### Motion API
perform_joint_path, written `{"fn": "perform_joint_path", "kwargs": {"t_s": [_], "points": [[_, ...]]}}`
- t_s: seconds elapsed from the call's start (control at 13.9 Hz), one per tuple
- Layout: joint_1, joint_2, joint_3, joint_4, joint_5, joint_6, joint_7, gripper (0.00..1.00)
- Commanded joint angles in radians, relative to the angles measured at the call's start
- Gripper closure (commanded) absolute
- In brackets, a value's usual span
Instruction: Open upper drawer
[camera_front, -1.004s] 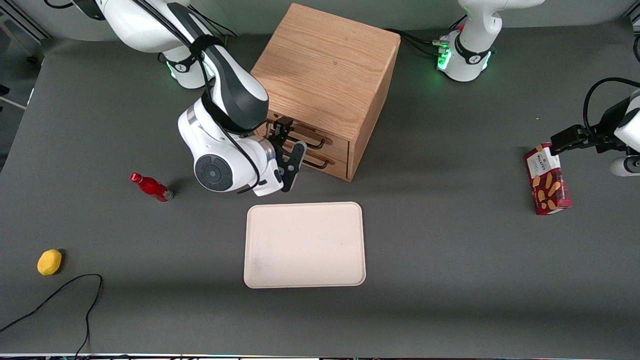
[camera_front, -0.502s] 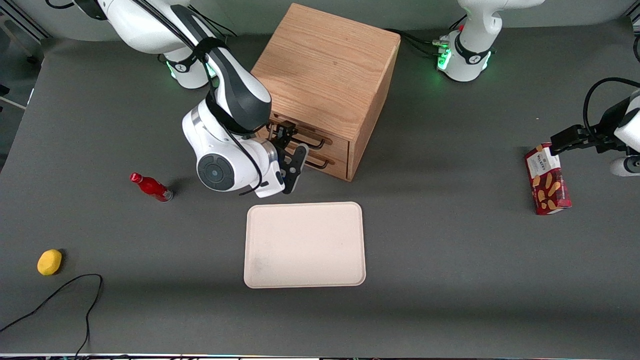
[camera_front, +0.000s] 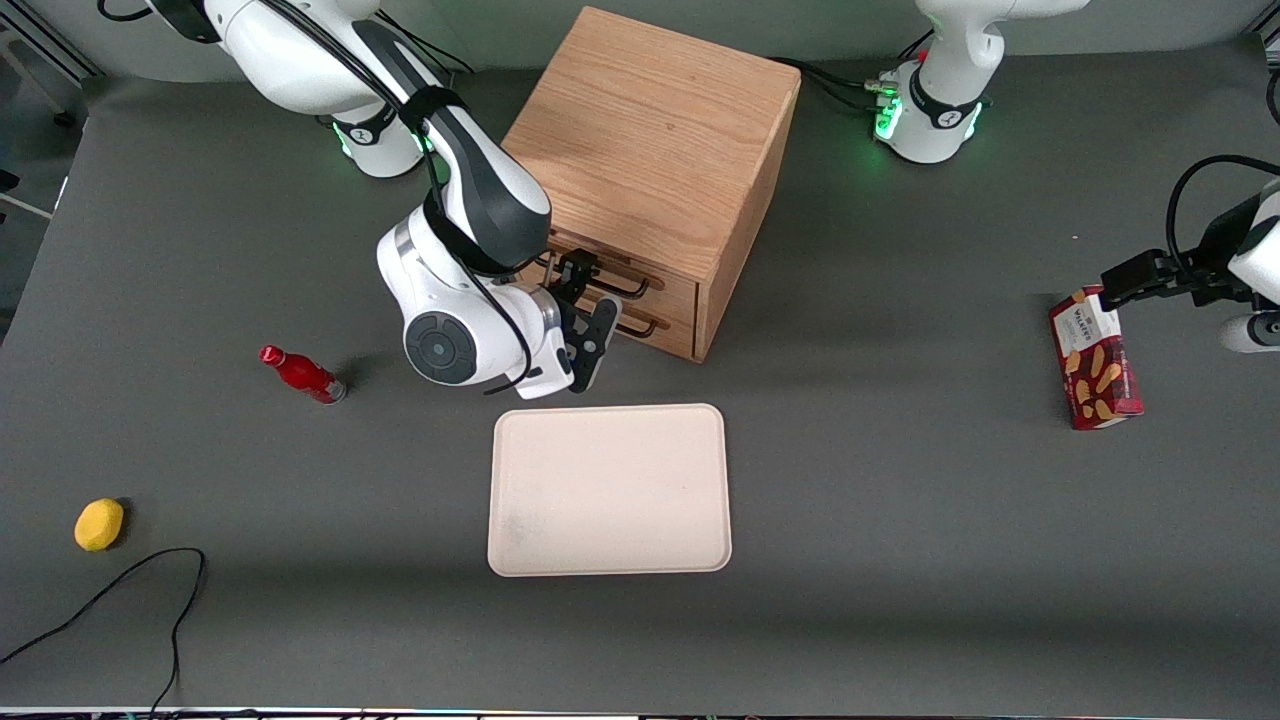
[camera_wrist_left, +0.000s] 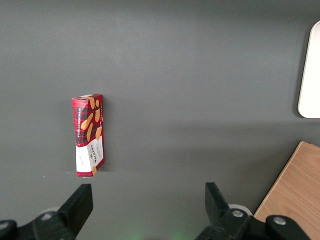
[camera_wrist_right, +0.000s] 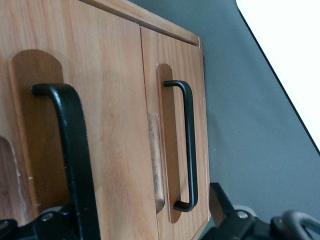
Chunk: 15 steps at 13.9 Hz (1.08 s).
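Upper drawer (camera_front: 610, 272): higher of two in your oak cabinet (camera_front: 655, 150), shut. Its black handle (camera_wrist_right: 70, 150) sits by the end effector's (camera_front: 585, 300) spread fingers, ready for you to pull. Lower drawer (camera_wrist_right: 172, 145) below; cream tray (camera_front: 610, 490) nearer on bench (camera_front: 900, 520).

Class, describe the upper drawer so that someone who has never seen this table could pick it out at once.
Find the wooden cabinet standing on the grey table, farther from the camera than the cream tray. Its front holds two light oak drawers, each with a thin black wire handle. The upper drawer is the higher one, directly above the lower drawer; the tool sits open in front of the handles.
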<state>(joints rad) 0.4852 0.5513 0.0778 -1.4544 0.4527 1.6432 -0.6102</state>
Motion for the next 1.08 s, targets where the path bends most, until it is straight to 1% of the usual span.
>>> {"fn": "perform_joint_path", "kwargs": {"t_s": [0.0, 0.22, 0.36, 1.0], "points": [[0.01, -0.005, -0.01, -0.012, 0.004, 0.029, -0.022, 0.0], [0.007, -0.002, -0.012, -0.006, 0.0, 0.03, -0.023, 0.0], [0.004, -0.002, -0.013, 0.0, -0.022, 0.035, -0.023, 0.0], [-0.007, 0.044, -0.021, 0.054, -0.026, 0.035, -0.062, 0.0]]}}
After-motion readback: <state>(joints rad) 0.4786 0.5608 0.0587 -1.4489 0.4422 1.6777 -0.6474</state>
